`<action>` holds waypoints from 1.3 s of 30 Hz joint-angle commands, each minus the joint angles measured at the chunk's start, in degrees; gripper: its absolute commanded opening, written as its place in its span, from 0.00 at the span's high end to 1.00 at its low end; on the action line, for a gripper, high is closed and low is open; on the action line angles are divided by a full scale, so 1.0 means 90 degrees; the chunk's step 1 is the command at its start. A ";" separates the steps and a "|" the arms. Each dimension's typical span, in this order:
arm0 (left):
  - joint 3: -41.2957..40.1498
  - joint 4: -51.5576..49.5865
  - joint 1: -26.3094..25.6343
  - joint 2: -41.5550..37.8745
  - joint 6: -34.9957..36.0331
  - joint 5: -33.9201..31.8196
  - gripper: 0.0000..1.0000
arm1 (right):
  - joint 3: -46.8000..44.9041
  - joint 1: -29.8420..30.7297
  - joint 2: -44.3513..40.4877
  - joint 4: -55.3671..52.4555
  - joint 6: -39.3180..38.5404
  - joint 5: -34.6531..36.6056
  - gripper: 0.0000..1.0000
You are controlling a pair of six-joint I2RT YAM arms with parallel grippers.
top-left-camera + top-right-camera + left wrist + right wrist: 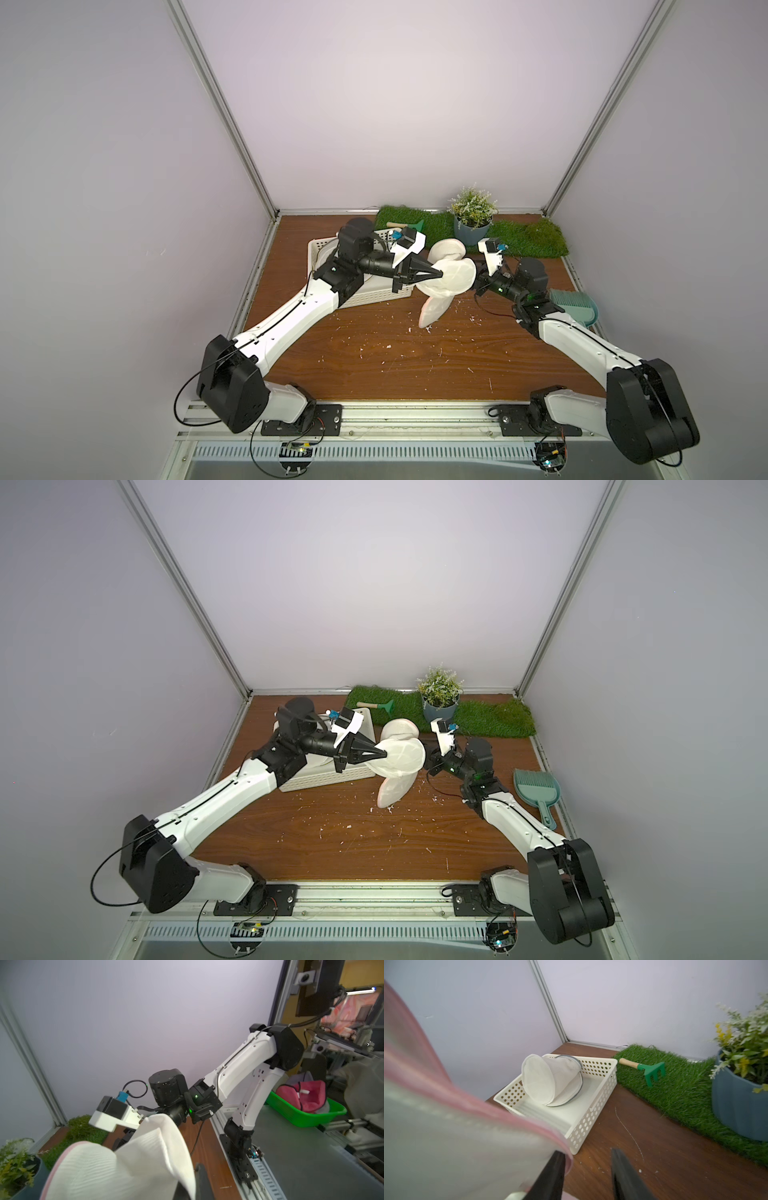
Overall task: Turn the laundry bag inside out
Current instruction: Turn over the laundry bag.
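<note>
The left gripper is clamped on the laundry bag, which hangs over the table at the centre of both top views; the right gripper stands apart, the bag's pink rim just beside it. Light, limp mesh, I judge, slippery in folds: best taken at the stitched rim

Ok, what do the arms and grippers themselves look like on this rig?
The left arm and right arm have white shells with black joint housings and thin black cables along them. The left gripper is black and wedge-shaped; the right gripper has black fingers. White camera mounts with blue plugs sit on the wrists.
</note>
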 commanded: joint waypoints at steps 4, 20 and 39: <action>-0.0625 0.3866 0.0066 -0.0094 -0.3218 -0.1640 1.00 | -0.0102 -0.0104 -0.1115 -0.1431 -0.0287 0.1710 0.35; -0.0796 0.4166 -0.0163 -0.0331 -0.5236 -0.4455 1.00 | -0.1376 0.1451 -0.3294 -0.0042 -0.1465 0.1695 0.29; -0.0614 0.4321 -0.0215 -0.0445 -0.6695 -0.4674 1.00 | 0.0054 0.1985 -0.0887 0.2109 -0.1448 0.1870 0.80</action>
